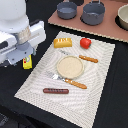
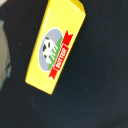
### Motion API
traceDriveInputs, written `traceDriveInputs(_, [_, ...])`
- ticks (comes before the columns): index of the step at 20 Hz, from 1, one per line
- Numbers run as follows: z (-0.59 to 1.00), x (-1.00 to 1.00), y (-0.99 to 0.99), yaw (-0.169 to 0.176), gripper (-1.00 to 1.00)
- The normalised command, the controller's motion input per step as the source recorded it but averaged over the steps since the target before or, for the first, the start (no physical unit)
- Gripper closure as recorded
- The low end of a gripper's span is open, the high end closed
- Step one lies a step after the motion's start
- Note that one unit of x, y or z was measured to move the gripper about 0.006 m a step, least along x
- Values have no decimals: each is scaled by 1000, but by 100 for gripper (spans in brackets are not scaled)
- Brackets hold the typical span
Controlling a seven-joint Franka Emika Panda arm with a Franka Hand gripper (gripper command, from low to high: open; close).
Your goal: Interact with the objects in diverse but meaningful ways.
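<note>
Hovering low over the dark desk (image 1: 112,95), our Franka arm's hand (image 1: 25,56) hangs directly above the yellow printed packet (image 1: 27,62), which lies on the bare desk just off the edge of the pale placemat (image 1: 95,80), on the exterior view's left. From the wrist view we see the yellow printed packet (image 2: 56,47) flat on its back, label up, with a cow emblem and a red "butter" banner, its long axis running on a slant across that picture. We judge that this slant is what the coming move turns on: the packet sits straight below the hand, so the hand need only descend, but its jaws would have to be turned to close across the packet's short sides, not along its length. We cannot tell from either picture whether the hand is wide or narrow, since the arm's body hides the fingers in the exterior view and only one shows in the wrist view; nothing appears to be held. Well apart on the placemat lie the golden scored bread loaf (image 1: 62,42) and red tomato (image 1: 85,43), side by side, and the thin brown sausage (image 1: 56,91) near the mat's front edge.
</note>
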Motion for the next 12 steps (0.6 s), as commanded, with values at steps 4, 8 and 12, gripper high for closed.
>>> traceDriveInputs(4, [-240,-369,399,-77,-100])
traceDriveInputs(8, [-321,-474,324,-43,-100])
traceDriveInputs(12, [-404,-499,99,-30,-100])
